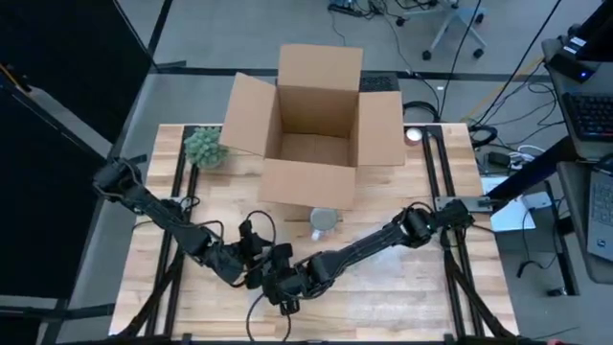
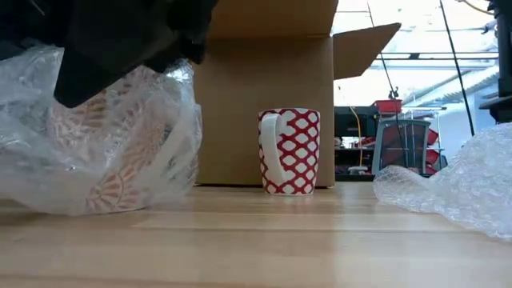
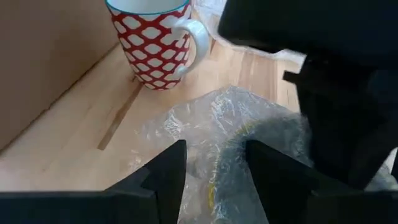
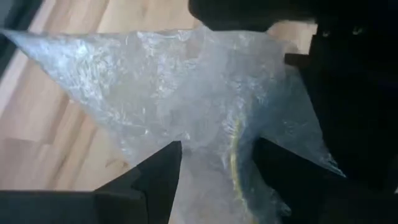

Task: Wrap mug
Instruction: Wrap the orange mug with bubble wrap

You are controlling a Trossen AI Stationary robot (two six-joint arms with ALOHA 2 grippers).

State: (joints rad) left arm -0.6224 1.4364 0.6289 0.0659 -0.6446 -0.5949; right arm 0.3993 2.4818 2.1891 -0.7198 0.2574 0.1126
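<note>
A red-and-white lattice mug [image 2: 290,150] stands upright on the wooden table in front of the open cardboard box [image 1: 316,125]. Near the table's front, a second, orange-patterned mug [image 2: 108,160] lies bundled in clear bubble wrap [image 2: 172,136], its underside on the table. My left gripper [image 3: 214,180] and my right gripper [image 4: 217,180] meet over this bundle [image 1: 273,276], each with its fingers apart. The dark gripper bodies hide the top of the bundle in the low view. My left gripper has its two fingers open over the bubble wrap, coming from above and slanting in from the table's left. The wrapped bundle rests on the table. My right gripper has its two fingers open over the same bubble wrap [image 4: 211,149], slanting down from the table's right. The sheet fans out slack beyond the fingers [image 4: 93,68].
A small green plant [image 1: 205,147] stands at the far left beside the box. A loose heap of bubble wrap [image 2: 460,188] lies at the right in the low view. Black rails [image 1: 442,172] run along both sides of the table.
</note>
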